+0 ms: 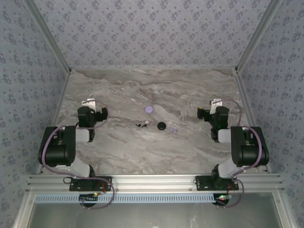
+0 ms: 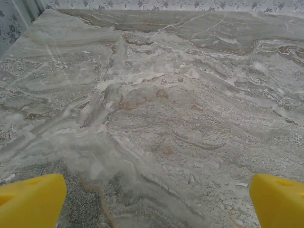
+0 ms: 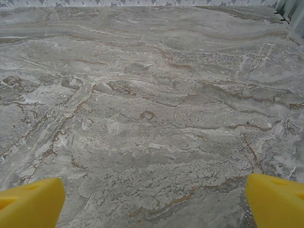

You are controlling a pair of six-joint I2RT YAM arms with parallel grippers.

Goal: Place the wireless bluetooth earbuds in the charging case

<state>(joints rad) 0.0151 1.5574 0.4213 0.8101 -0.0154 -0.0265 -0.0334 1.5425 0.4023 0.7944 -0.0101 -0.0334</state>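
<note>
Charging case [image 1: 149, 109]: lies flat on the marble table [image 1: 118, 152], round and lilac, near the middle, well apart from both arms; lid up or down, cannot tell from above. Black disc [image 1: 162, 125]: sits nearer the arm bases and slightly right of the case, apart from it. Earbud [image 1: 174, 129]: shows as a faint lilac speck just right of the black disc, outside the case; too small to read its pose. Small bits [image 1: 141, 124]: dark and pale, scattered just left of the disc; too tiny to identify. Left gripper [image 1: 94, 109] [image 2: 154, 199]: hovers over the left part of the table, well left of the case; in its wrist view stands with yellow fingers [image 2: 31, 199] wide apart at the lower corners, bare marble between them. Right gripper [image 1: 211, 109] [image 3: 152, 202]: hangs over the right part, well right of the disc; in its wrist view spreads its own yellow fingers [image 3: 275, 199] just as wide, gripping nothing.
</note>
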